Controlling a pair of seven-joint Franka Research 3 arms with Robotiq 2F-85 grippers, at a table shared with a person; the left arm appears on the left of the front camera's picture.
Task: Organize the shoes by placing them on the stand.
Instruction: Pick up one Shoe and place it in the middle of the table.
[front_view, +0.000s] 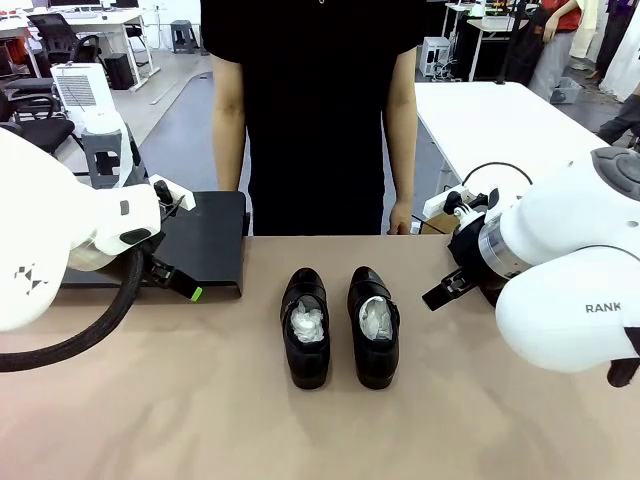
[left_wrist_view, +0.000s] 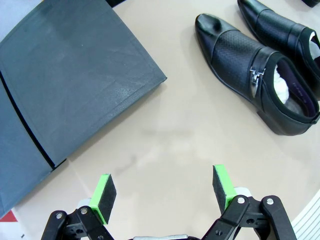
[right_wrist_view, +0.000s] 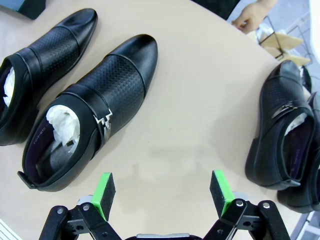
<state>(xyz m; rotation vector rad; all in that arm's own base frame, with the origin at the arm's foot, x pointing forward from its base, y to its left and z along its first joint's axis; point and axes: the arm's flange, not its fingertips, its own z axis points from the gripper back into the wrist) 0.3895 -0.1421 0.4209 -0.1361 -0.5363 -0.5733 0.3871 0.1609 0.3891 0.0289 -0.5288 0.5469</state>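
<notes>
Two black glossy shoes stuffed with white paper lie side by side mid-table, toes toward the person: the left shoe (front_view: 305, 330) and the right shoe (front_view: 373, 325). The matte black stand (front_view: 205, 240) sits at the far left, bare on top. My left gripper (front_view: 185, 283) hovers at the stand's near right corner, open and holding nothing (left_wrist_view: 165, 192); below it are the stand's edge and bare table. My right gripper (right_wrist_view: 162, 192) is open over bare table, between the middle pair (right_wrist_view: 85, 105) and a second pair of shoes (right_wrist_view: 282, 120) at its right.
A person in black stands at the far edge, a hand (right_wrist_view: 247, 17) resting near the table rim. My right arm (front_view: 560, 280) fills the right side. Free tabletop lies in front of the middle pair.
</notes>
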